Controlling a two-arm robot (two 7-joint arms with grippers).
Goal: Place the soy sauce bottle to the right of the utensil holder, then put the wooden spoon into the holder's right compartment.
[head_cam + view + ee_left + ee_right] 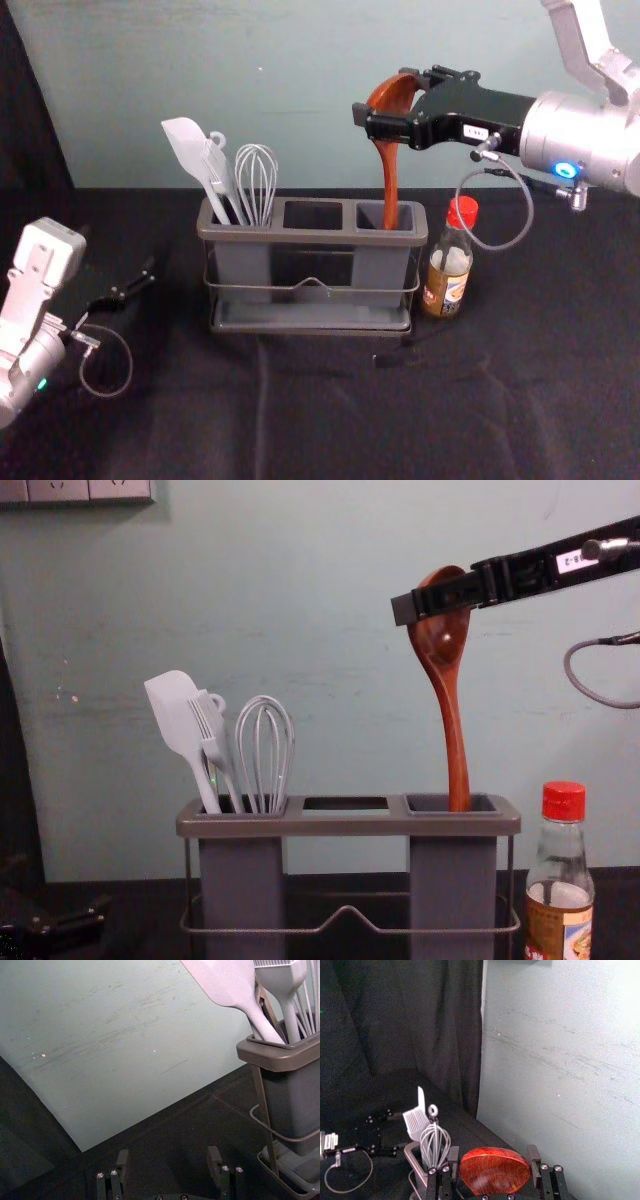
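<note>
Right tool (385, 96) around spoon (400, 90), handle (390, 180) inside holder's (310, 237) right compartment (370, 216)

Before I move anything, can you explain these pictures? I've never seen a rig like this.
This is a robot with two arms. The head view looks down from its head; the chest view looks across the table from lower down; each wrist view comes from a camera on that arm.

On the black cloth stands a utensil holder. Its left compartment carries a spatula, a brush and a whisk. The soy sauce bottle stands to its right.

The right gripper is above the holder, gripping the wooden spoon by its bowl, handle down in the right compartment's opening. The left gripper is left of the holder, open, holding nothing.
</note>
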